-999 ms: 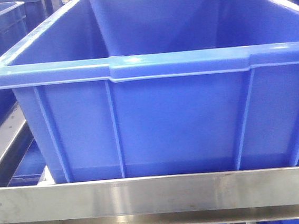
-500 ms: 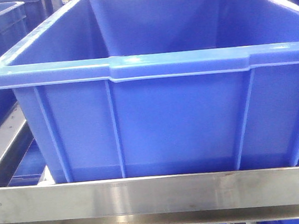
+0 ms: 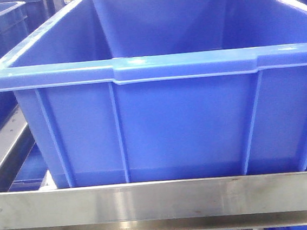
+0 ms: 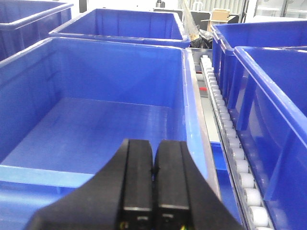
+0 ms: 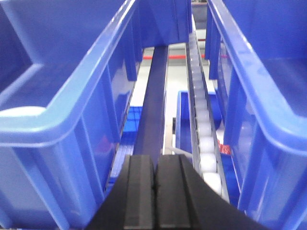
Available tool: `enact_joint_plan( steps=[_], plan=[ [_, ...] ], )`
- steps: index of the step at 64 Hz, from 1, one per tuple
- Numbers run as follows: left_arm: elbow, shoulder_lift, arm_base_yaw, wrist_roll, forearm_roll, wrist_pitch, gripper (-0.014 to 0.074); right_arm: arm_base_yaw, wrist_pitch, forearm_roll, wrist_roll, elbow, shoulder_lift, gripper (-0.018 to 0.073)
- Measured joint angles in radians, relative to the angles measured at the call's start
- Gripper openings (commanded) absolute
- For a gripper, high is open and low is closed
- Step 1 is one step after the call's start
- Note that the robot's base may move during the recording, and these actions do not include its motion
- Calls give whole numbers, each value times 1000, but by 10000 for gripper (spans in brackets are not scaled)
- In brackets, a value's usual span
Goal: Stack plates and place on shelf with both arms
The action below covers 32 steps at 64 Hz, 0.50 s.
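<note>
A white plate shows in the left crate in the right wrist view. The shelf appears as a brushed steel front rail (image 3: 162, 201) across the bottom of the front view, with a side rail (image 3: 7, 148) running back at the left. My left gripper (image 4: 154, 143) is shut with nothing between its black fingers and hovers over the near rim of an empty blue crate (image 4: 96, 124). My right gripper (image 5: 155, 160) is also shut and empty. It hangs above the gap between two blue crates.
A large blue crate (image 3: 159, 120) fills the shelf tier straight ahead. More blue crates stand on both sides (image 5: 62, 96) (image 5: 259, 96). White roller tracks (image 4: 230, 139) (image 5: 201, 129) run between the crate rows. Boxes and clutter sit far behind.
The crate and steel rail sit very slightly lower in the front view than a second ago. My right gripper has come down, shifted a little sideways and turned slightly.
</note>
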Motion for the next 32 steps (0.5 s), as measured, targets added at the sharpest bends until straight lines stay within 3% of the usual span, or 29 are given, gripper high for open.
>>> enact_joint_plan(
  steps=[32],
  plan=[
    [0, 0, 0, 0, 0, 0, 80, 0, 4, 0, 0, 0, 0, 49]
  ],
)
